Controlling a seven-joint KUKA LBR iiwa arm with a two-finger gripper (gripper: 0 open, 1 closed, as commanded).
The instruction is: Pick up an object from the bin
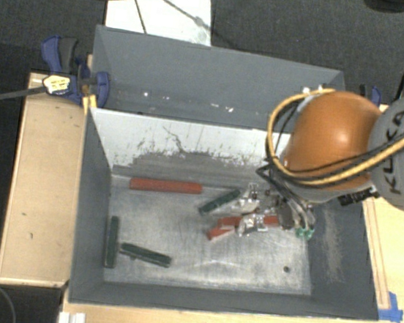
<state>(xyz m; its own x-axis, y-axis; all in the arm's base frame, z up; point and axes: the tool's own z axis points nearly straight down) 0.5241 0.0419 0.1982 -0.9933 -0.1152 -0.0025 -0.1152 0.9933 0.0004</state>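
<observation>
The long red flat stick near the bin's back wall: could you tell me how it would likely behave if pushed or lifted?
The long red flat stick looks straight, so it is probably stiff. Lying flat on the floor of the grey metal bin, it should slide, not roll. Gripped near one end, it would likely tip.

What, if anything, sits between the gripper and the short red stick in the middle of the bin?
Nothing visible. The gripper is down right at the short red stick, over its right part. The nearest other thing, a green stick, lies just behind, off to the side.
</observation>
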